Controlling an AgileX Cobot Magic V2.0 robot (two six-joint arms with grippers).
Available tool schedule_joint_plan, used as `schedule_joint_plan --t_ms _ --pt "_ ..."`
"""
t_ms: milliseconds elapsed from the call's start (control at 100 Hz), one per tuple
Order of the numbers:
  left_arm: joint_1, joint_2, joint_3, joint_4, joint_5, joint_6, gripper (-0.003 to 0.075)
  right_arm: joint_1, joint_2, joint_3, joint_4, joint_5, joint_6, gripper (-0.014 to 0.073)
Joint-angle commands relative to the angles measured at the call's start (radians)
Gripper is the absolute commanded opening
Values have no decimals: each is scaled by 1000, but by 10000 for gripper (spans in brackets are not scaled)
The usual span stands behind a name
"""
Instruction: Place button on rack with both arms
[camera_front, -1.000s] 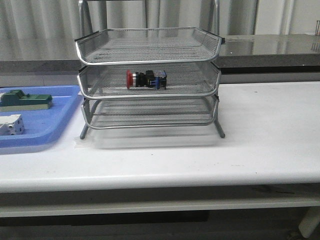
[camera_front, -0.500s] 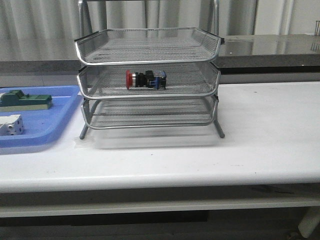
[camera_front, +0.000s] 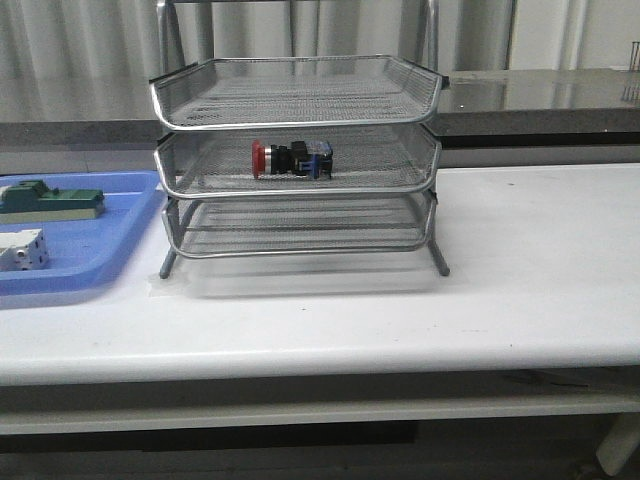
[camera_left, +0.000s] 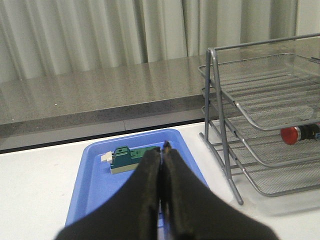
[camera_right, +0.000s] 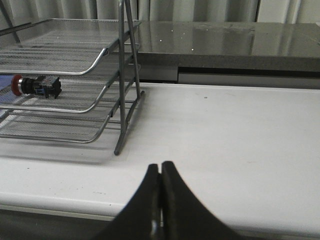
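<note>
The button (camera_front: 291, 158), with red cap and black-and-blue body, lies on its side in the middle tier of the silver wire rack (camera_front: 297, 160). It also shows in the left wrist view (camera_left: 299, 134) and the right wrist view (camera_right: 36, 85). My left gripper (camera_left: 161, 148) is shut and empty, held in front of the blue tray, well away from the rack (camera_left: 260, 120). My right gripper (camera_right: 160, 166) is shut and empty near the table's front edge, apart from the rack (camera_right: 65, 80). Neither gripper shows in the front view.
A flat blue tray (camera_front: 90, 262) lies left of the rack with a green block (camera_front: 52, 200) and a white block (camera_front: 22, 249) in it. The green block shows past my left fingers (camera_left: 125, 156). A grey counter (camera_front: 540, 95) runs behind the table.
</note>
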Motion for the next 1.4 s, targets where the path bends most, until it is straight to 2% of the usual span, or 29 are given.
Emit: schedule_joint_plan --t_ms 0,310,1390 --pt "3 10 -26 -14 -80 -10 -21 -6 -30 5 -12 -112 -6 -57" --pt "3 12 -26 -14 -80 -10 -21 -6 -33 81 -12 -213 0 -57" --pt "3 12 -26 -14 -80 -10 -21 -6 -33 85 -12 -213 0 -57"
